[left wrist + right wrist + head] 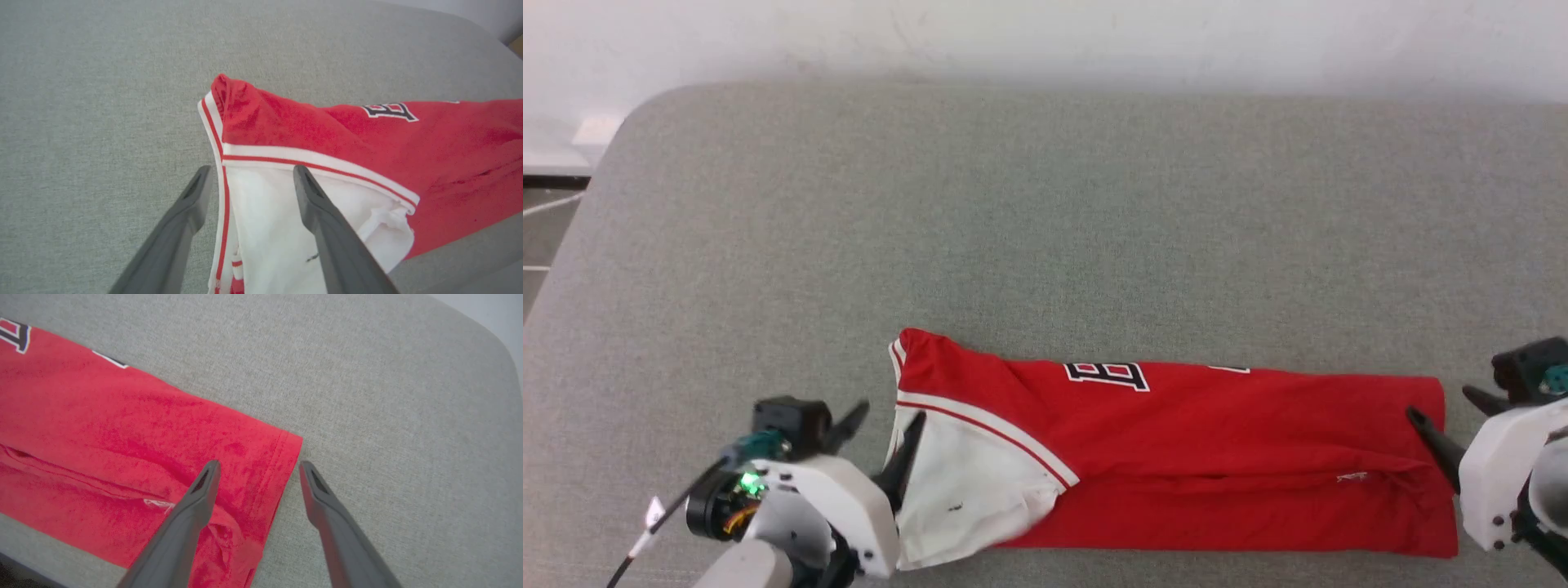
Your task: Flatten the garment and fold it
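Nearest the robot, the left gripper is cut off at the bottom edge of the head view, its arm mostly out of frame. Its two dark fingers stand well apart with nothing held. One finger is over the white sleeve and the other over bare cloth of the table, with the sleeve's striped trim between them. Neither tip touches the fabric.

The right gripper is cut off at the right edge. It is just as wide open and empty, and it straddles the hem, with one finger above the red cloth and the other above the table just beside it.

The shirt lies along the near edge of the table as a long, narrow folded band, sleeve end to the left and hem to the right. Much of it is tucked under itself. On the far fold a black, white-outlined letter shows, turned sideways and partly folded away; it looks like a "B". A sliver of another letter sits further right, too little of it to read. A small white label near the hem is too blurred to read, and so is a tiny dark mark on the sleeve.

Beyond the table are a pale wall and a strip of floor at far left.
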